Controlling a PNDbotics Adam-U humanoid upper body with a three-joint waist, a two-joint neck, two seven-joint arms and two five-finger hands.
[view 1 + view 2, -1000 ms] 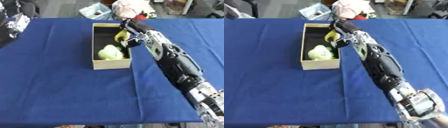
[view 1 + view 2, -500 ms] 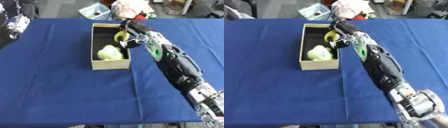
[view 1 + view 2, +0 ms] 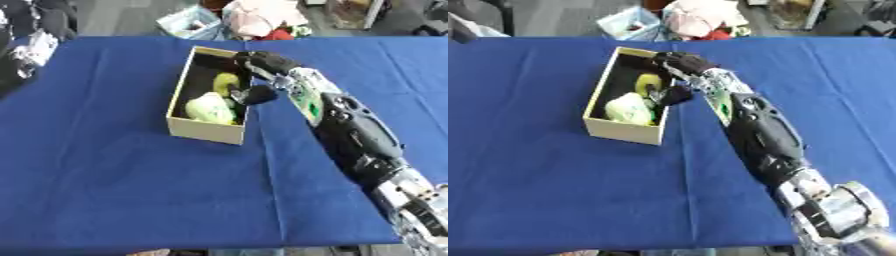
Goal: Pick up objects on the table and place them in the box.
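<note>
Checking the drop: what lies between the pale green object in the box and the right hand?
In the left eye view, a smaller yellow-green object lies inside the tan cardboard box, between the pale green rounded object and the right hand at the rim.

Black right arm with silver wrist joints, green patch near the dark hand.

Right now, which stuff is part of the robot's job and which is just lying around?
Job:
- box
- pale green thing inside it
- yellow thing inside it
- right hand, at the box's right side

Lying around:
- blue table
- pink clutter on the floor beyond
- left arm, idle at the upper left
</note>
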